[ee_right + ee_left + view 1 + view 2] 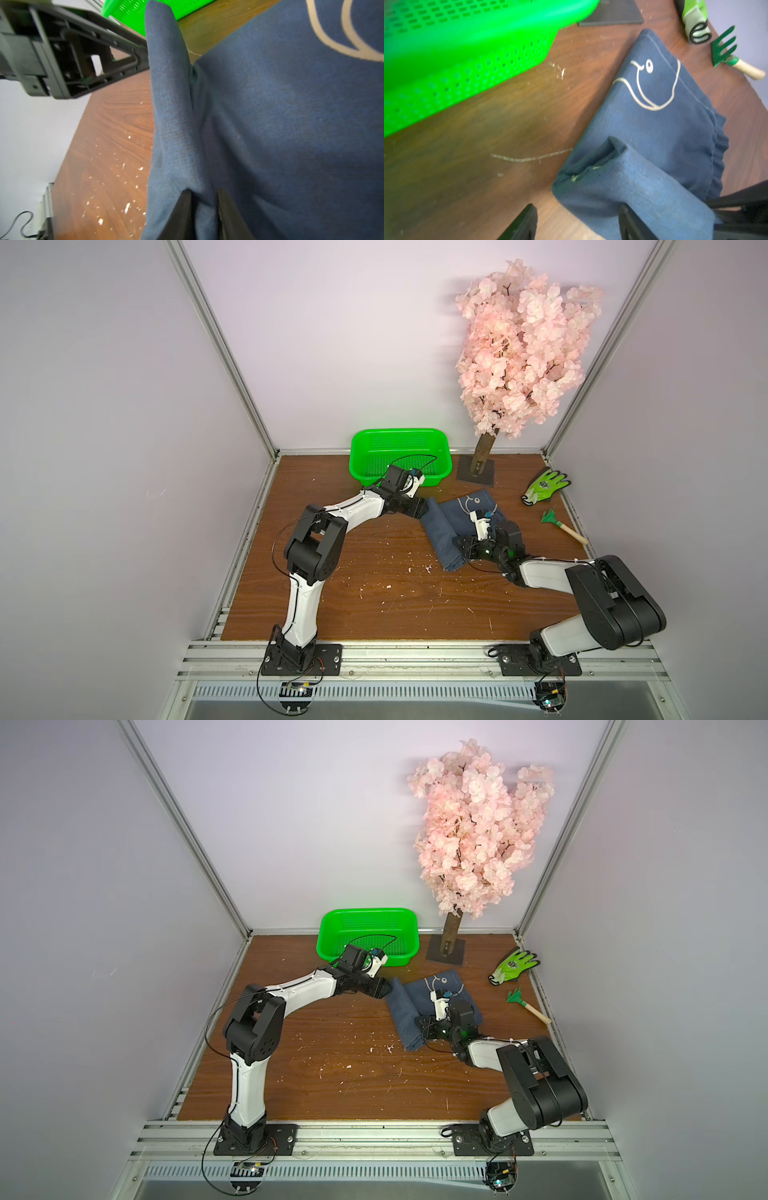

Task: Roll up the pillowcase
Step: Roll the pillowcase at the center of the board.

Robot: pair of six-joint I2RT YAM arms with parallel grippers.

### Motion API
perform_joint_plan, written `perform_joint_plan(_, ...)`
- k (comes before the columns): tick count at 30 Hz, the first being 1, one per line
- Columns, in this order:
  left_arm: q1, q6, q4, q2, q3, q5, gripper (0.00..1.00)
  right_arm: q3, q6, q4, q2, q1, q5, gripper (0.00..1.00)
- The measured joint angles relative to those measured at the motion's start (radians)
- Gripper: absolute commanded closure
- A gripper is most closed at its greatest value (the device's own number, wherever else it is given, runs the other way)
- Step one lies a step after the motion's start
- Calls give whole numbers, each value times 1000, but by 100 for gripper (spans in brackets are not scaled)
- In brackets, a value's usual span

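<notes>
wooden surface (374, 572) carried the pillowcase (442, 531), part rolled, toward 2 o'clock. left claw (577, 207) gaped at the roll's 11 o'clock end, gripping nothing; right claw (204, 193), nearly closed, pinched a fold. both ends ought to turn evenly, keeping the roll tight.

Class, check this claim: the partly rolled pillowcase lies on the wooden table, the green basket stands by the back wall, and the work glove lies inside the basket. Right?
Not quite. The work glove lies on the table, apart from the basket, not inside it; both top views show this. The pillowcase and basket are as stated.
</notes>
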Motion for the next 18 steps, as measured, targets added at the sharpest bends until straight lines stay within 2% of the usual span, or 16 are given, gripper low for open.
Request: perform_joint_plan(18,-2,30,-40,169,178,-19,36,76,-50,-30,111,-20,51,73)
